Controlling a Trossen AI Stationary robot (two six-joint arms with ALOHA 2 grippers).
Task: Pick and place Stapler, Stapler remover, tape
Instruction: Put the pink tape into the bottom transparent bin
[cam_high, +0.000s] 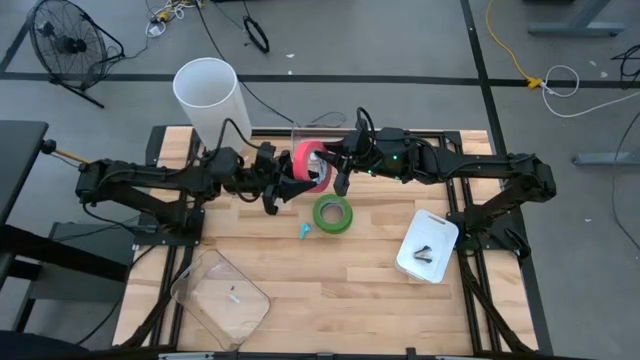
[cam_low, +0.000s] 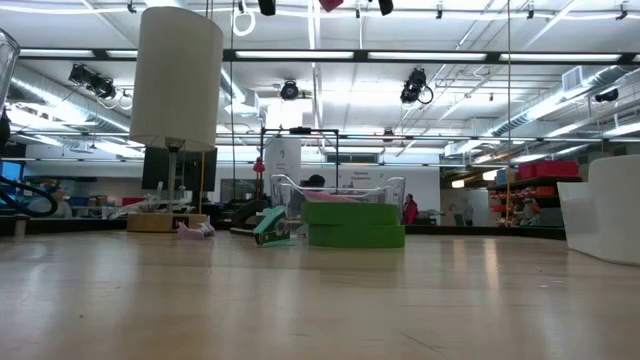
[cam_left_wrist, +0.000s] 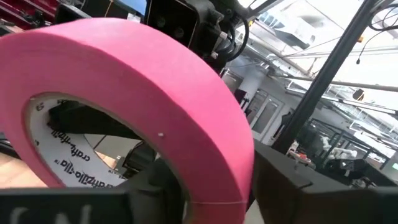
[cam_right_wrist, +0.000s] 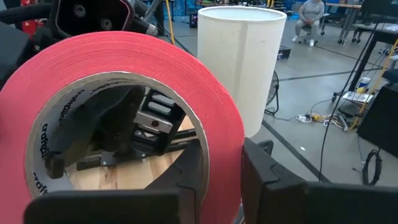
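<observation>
Pink-red tape (cam_left_wrist: 155, 81) is filling both wrist views, so that is what I am starting with. It is hanging in the air above the far middle of the worktop (cam_high: 350, 300), standing on edge between the two arms.

- Right hand (cam_high: 332, 168): reaching in from the right, fingers clamped on the roll's band, one inside the ring and one outside. It is carrying the roll.
- Left hand (cam_high: 292, 180): reaching in from the left to the same roll, with the band sitting between its two fingers. I cannot tell whether they are pressing on it or standing just off it.
- Green tape (cam_high: 320, 213): lying flat on the worktop just near of the two hands, roughly mid-table.
- Stapler remover (cam_high: 305, 231): teal, lying just near-left of the green roll, close to it but apart.
- White tray (cam_high: 440, 232): sitting at the right side of the worktop, with a small dark thing (cam_high: 424, 253) lying in it. I am not able to make out what it is.
- Clear bin (cam_high: 200, 275): sitting at the near left corner.
- White cylinder (cam_high: 207, 95): standing upright at the far left edge, behind the left arm.
</observation>
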